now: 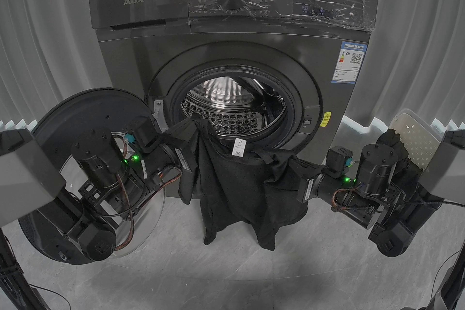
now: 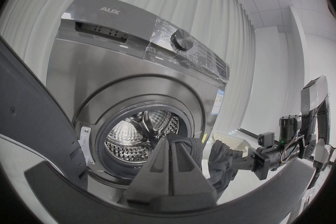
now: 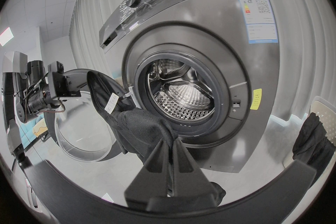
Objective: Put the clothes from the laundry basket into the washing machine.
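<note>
A black garment [image 1: 237, 190] with a white tag hangs spread between my two grippers, just in front of the washing machine's open drum [image 1: 227, 102]. My left gripper [image 1: 191, 141] is shut on its upper left corner, close to the drum's lower rim. My right gripper [image 1: 290, 165] is shut on the other end, lower and to the right. In the left wrist view the closed fingers [image 2: 162, 160] pinch the black garment [image 2: 190, 147]. In the right wrist view the gripper [image 3: 172, 146] pinches the black garment [image 3: 140, 126] below the drum [image 3: 182, 91]. The cloth's lower part dangles toward the floor.
The round door [image 1: 87, 117] stands swung open at the left, behind my left arm. A white laundry basket [image 1: 419, 134] with more dark clothes [image 1: 395, 141] stands at the right beside the machine. Grey floor lies open in front.
</note>
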Motion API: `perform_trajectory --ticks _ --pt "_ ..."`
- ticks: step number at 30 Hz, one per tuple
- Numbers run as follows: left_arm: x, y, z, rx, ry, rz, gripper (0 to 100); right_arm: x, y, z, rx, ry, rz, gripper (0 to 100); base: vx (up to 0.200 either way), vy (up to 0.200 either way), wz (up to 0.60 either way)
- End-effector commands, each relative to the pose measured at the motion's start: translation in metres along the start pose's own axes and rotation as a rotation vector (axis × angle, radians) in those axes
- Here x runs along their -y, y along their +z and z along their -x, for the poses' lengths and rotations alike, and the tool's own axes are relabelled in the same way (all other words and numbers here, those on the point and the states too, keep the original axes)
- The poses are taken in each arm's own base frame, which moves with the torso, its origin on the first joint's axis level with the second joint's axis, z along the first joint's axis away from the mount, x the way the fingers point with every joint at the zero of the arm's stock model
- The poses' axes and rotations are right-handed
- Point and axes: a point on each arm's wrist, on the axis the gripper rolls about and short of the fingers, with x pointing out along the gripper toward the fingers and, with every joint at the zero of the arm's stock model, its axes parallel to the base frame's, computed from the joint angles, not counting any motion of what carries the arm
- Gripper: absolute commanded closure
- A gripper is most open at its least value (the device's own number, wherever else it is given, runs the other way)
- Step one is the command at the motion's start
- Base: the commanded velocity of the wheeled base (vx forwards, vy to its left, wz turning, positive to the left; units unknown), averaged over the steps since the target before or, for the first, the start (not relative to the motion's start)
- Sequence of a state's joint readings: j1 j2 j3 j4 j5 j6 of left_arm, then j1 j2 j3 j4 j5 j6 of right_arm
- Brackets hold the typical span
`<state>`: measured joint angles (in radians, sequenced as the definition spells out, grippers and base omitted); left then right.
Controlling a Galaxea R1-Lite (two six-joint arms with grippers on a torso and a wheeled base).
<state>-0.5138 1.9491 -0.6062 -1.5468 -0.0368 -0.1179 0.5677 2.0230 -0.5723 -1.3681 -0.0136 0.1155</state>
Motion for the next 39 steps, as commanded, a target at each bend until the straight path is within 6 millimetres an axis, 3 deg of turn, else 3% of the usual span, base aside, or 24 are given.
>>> perform_trajectory --ticks 1,2,9,14,25,31,33,39 --pt "0.009 0.01 0.001 0.033 -0.027 0.004 100 -0.012 -0.007 -0.002 -0.018 0.034 0.0 100 0.0 0.0 0.0" --pt "0.009 0.012 0.0 0.04 -0.029 0.006 100 -0.016 -0.008 -0.002 -0.023 0.048 -0.001 0 0.0 0.0 0.0" --pt "0.019 0.02 -0.005 0.08 -0.059 0.011 100 -0.043 -0.027 -0.007 -0.053 0.133 0.006 0 0.0 0.0 0.0" --pt "0.025 0.02 -0.006 0.083 -0.077 0.014 100 -0.051 -0.043 -0.011 -0.091 0.17 0.015 0 0.0 0.0 0.0" --pt "0.028 0.022 -0.006 0.091 -0.09 0.016 100 -0.06 -0.055 -0.024 -0.101 0.207 0.022 0 0.0 0.0 0.0" --pt "0.033 0.03 -0.004 0.113 -0.115 0.019 100 -0.067 -0.068 -0.042 -0.099 0.225 0.023 0 0.0 0.0 0.0" --pt "0.037 0.037 -0.001 0.131 -0.129 0.021 100 -0.073 -0.074 -0.057 -0.067 0.233 0.021 0 0.0 0.0 0.0" --pt "0.039 0.042 0.001 0.144 -0.135 0.023 100 -0.069 -0.085 -0.069 -0.071 0.213 0.019 0 0.0 0.0 0.0"
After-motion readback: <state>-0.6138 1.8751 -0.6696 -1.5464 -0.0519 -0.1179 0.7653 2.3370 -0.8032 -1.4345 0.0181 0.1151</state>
